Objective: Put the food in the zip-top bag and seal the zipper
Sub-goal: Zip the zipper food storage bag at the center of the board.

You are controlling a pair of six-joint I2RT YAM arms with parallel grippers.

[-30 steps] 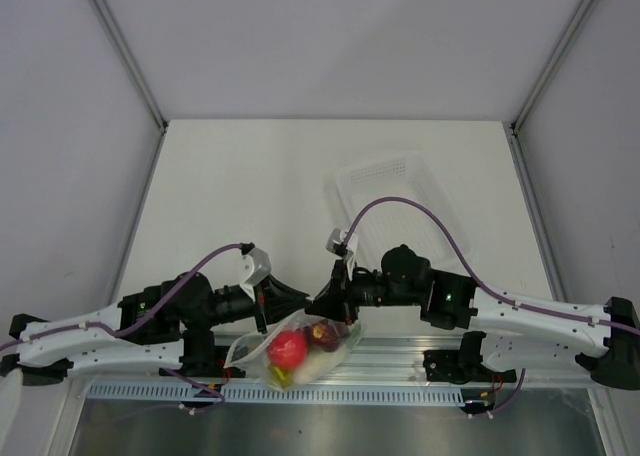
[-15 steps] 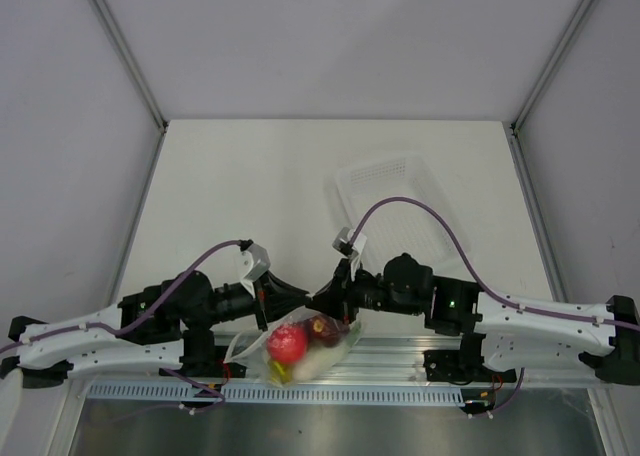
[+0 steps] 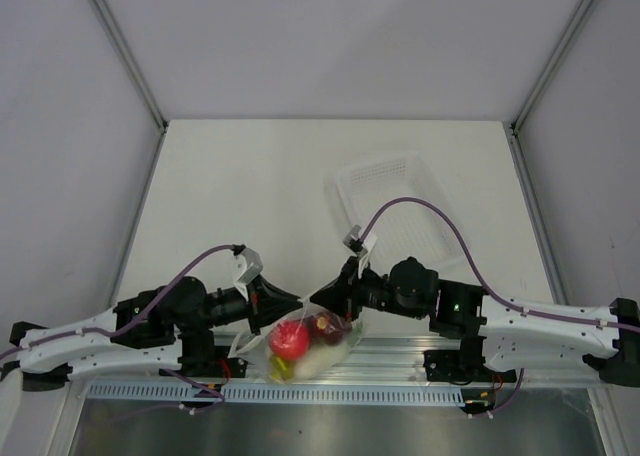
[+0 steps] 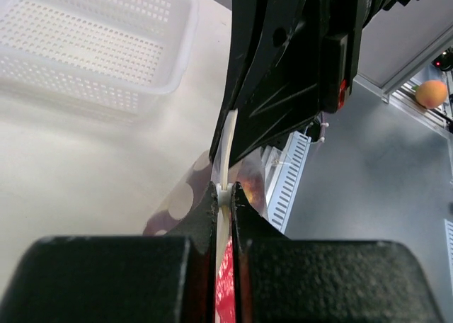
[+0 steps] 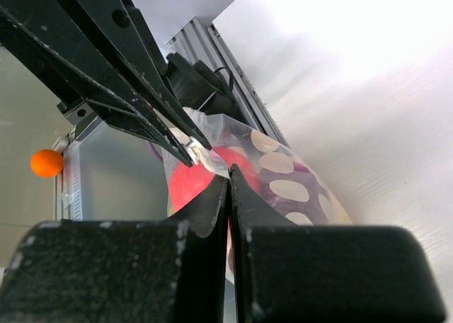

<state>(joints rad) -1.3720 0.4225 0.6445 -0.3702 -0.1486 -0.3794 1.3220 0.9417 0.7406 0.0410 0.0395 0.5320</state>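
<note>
Left pincer (image 3: 298, 303): clenched, tips pointing right, nipping the white zipper (image 4: 228, 144) strip at the mouth of the zip-top bag (image 3: 300, 348). In the left wrist view the strip runs straight out from between the closed fingers.

Zip-top bag: hangs just below both pincer tips, over the metal rail (image 3: 400, 354) at the near edge of the desk (image 3: 240, 196). Mouth edge is up and held at the tips. Pale round spots show on the plastic in the wrist views.

Food, all inside the bag:
- red round fruit (image 3: 289, 341), directly under the left pincer tips
- dark red apple (image 3: 326, 326), under the right pincer tips
- yellow-green piece (image 3: 280, 374), lowest in the bag

Right pincer (image 3: 316, 298): clenched, tips pointing left, meeting the left pincer almost tip to tip; fingers closed on the bag's top edge.

Tray (image 3: 400, 181): white, perforated, on the desk beyond the right pincer, well apart from it.

Orange ball (image 5: 47, 163): off the desk, far past the left pincer in the right wrist view.
</note>
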